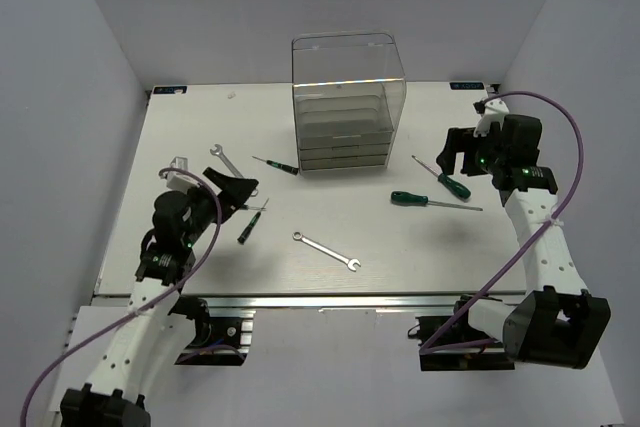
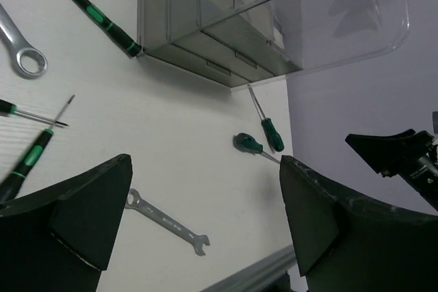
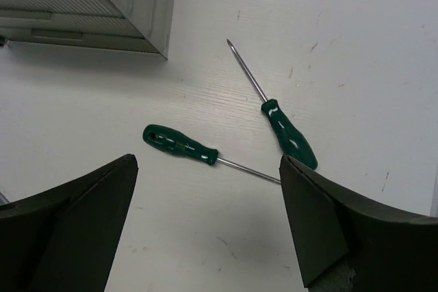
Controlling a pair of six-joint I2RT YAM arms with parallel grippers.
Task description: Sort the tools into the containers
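Containers: stacked grey-clear drawers (image 1: 343, 135) sit inside a tall transparent box (image 1: 348, 67) at the far middle of the table (image 1: 200, 277).
Left gripper (image 2: 205, 169): jaws spread wide with nothing between them; it hangs over the left part of the table.
Right gripper (image 3: 205, 165): jaws parted and empty, above two tools right of the box.
Right tools: a long green screwdriver (image 3: 181, 145) and a stubby green screwdriver (image 3: 289, 135) lie close together on the table.
Left tools: a corner screwdriver (image 1: 275, 164) lies with its handle at the box's near left corner; a dark screwdriver (image 1: 247, 226) and a thin screwdriver (image 1: 256, 209) lie close together by the left gripper.
Wrenches: a far wrench (image 1: 228, 161) lies left of the box; a near wrench (image 1: 325, 251) lies at the near middle, well apart from both grippers.
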